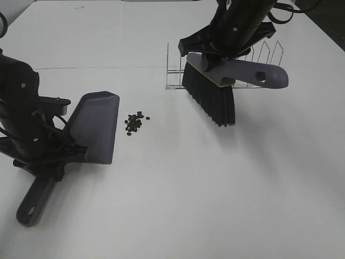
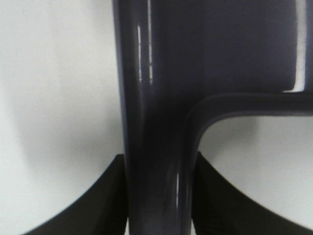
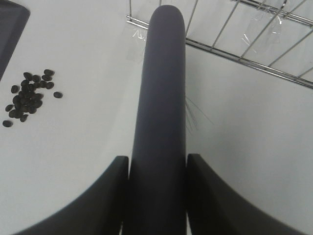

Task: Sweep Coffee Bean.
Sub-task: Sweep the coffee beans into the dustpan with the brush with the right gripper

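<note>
The coffee beans (image 1: 135,123) (image 3: 29,98) lie in a small dark cluster on the white table, just right of the dustpan's front edge. The dark grey dustpan (image 1: 94,127) (image 2: 161,98) rests on the table. My left gripper (image 1: 46,162) (image 2: 159,196) is shut on its handle. My right gripper (image 1: 213,56) (image 3: 157,196) is shut on the grey brush (image 1: 237,73) (image 3: 161,98) and holds it above the table, to the right of the beans and well apart from them. Its black bristles (image 1: 210,100) point down.
A wire rack (image 1: 226,73) (image 3: 244,44) stands on the table behind the brush. A corner of the dustpan (image 3: 10,24) shows beside the beans in the right wrist view. The white table (image 1: 188,189) extends to the front and right.
</note>
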Available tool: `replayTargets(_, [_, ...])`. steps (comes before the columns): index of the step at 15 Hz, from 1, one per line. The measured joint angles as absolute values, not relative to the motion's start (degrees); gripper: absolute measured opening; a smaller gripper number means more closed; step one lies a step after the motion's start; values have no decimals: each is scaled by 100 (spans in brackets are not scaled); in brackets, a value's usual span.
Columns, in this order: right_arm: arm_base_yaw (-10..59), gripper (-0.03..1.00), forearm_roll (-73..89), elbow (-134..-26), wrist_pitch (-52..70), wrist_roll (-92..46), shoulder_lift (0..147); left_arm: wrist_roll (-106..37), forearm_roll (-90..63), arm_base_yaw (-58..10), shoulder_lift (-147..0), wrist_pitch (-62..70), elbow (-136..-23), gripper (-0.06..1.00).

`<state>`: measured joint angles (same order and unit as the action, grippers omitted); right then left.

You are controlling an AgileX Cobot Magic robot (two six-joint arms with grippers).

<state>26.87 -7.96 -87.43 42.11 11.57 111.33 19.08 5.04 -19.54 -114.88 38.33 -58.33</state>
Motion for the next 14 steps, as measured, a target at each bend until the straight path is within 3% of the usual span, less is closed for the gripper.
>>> replayTargets(14, [3994, 30, -1432, -9070, 3432, 1885, 12536, 1919, 510, -1954, -11488, 3827, -5833, 35])
